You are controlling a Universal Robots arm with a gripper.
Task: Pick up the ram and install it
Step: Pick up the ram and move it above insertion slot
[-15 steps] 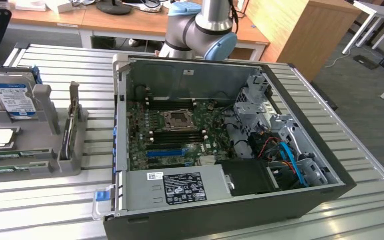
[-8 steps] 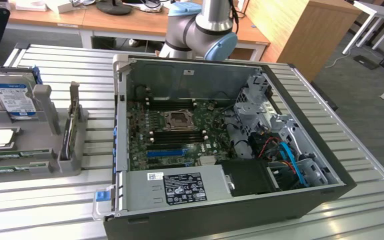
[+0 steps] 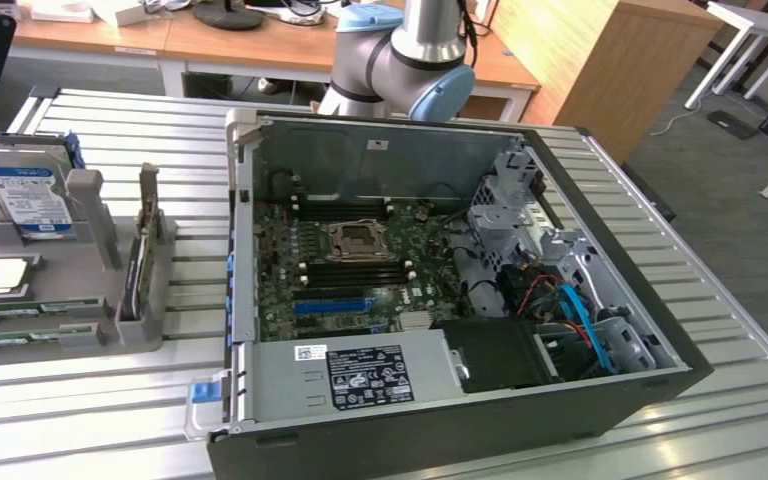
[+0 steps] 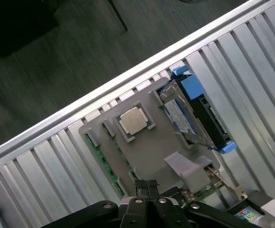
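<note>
Tool (image 4: 148, 184) clenched on nothing; ram (image 4: 104, 159) sits slotted in the grey holder (image 4: 152, 149) near its tips; probably light, stiff, fragile; best pinched across its long edges.

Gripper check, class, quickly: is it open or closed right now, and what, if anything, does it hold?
Gripper: closed, holding nothing.
</note>
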